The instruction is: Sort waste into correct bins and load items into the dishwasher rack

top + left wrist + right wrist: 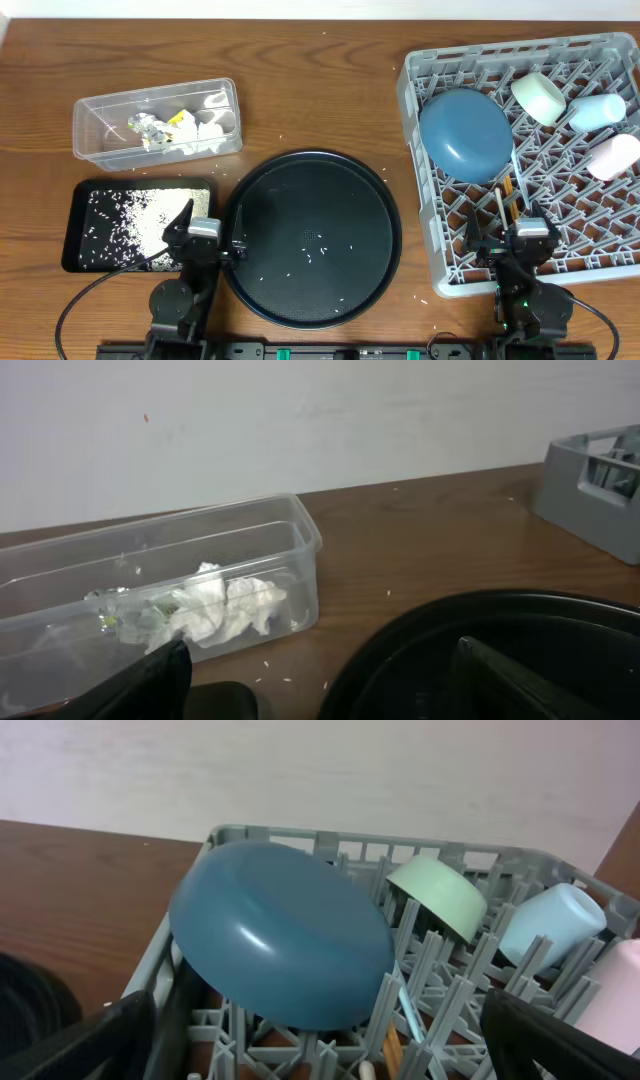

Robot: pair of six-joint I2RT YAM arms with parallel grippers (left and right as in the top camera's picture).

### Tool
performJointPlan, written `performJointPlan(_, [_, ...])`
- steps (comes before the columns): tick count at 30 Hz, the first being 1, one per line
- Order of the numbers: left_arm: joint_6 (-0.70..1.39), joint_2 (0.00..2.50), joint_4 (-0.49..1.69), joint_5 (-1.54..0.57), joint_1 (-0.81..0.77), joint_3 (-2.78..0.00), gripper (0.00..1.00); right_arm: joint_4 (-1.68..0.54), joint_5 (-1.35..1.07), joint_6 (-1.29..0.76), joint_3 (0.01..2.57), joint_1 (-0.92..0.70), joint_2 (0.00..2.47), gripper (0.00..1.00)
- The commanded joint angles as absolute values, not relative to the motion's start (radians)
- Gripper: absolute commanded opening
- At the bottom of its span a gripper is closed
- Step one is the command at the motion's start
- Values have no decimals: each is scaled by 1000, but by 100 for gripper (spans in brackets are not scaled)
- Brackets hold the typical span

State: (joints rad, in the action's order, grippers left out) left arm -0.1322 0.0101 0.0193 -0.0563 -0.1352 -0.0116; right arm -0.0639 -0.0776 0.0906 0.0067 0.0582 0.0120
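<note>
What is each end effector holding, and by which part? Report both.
Nothing. The left end effector and the right end effector are both open and empty.

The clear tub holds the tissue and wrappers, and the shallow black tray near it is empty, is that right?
Not quite. The clear tub does hold the tissue and wrappers, but the shallow black tray is not empty: the overhead view shows white rice grains scattered across it.

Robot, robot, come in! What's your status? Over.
Both jaws open, empty. Blue bowl and cups in rack. Rice in small black tray, few grains on round tray. Nothing in the way.
</note>
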Motion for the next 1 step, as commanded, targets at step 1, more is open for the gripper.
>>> performJointPlan(1, [-145, 4, 67, -63, -133, -4, 84, -68, -75, 80, 6, 52, 9, 99])
